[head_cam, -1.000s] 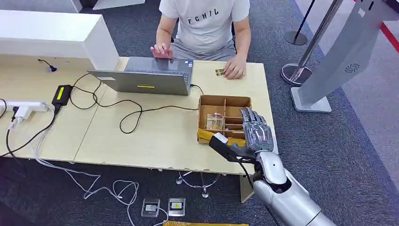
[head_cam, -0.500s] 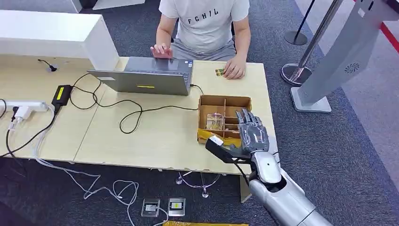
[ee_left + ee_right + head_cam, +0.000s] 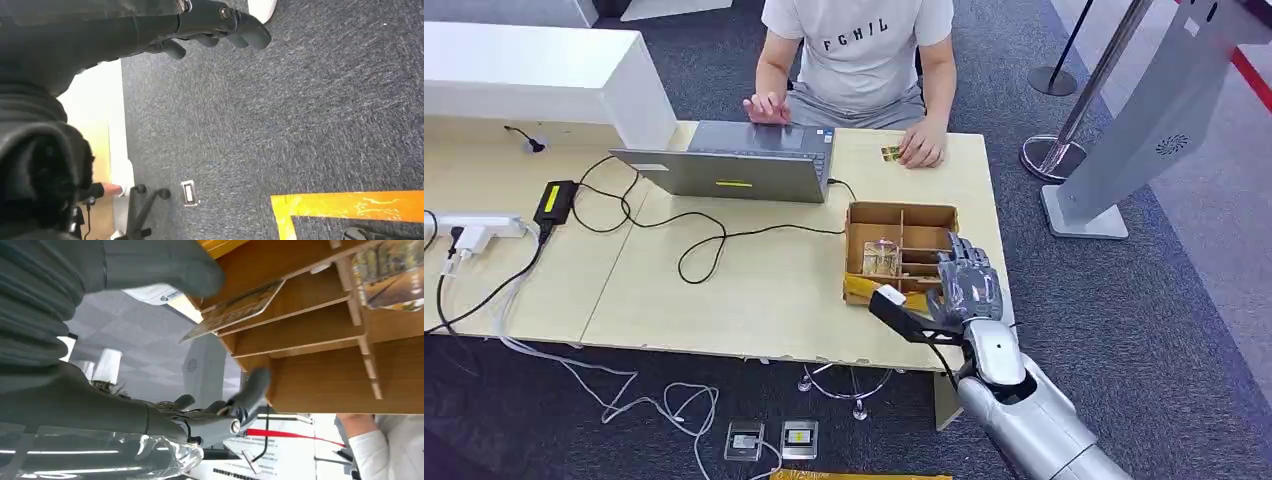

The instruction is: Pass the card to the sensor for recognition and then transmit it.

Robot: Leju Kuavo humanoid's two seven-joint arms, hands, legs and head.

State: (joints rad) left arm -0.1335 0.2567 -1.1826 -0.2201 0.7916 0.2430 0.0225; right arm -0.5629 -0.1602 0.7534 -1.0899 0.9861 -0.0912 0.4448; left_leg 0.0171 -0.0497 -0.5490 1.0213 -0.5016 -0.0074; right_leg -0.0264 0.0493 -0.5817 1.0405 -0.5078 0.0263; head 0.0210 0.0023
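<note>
The right hand (image 3: 965, 285) reaches over the near right corner of the wooden box (image 3: 902, 214) on the desk (image 3: 754, 290), fingers spread, thumb pressing toward a card (image 3: 235, 310) standing in a slot; whether it actually grips the card is hard to tell. The left hand (image 3: 220, 22) hangs over carpet, fingers loosely curled, holding nothing.

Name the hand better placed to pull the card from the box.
Right. The right hand is at the box, thumb by the card in its slot. The left hand hangs over the carpet.
</note>
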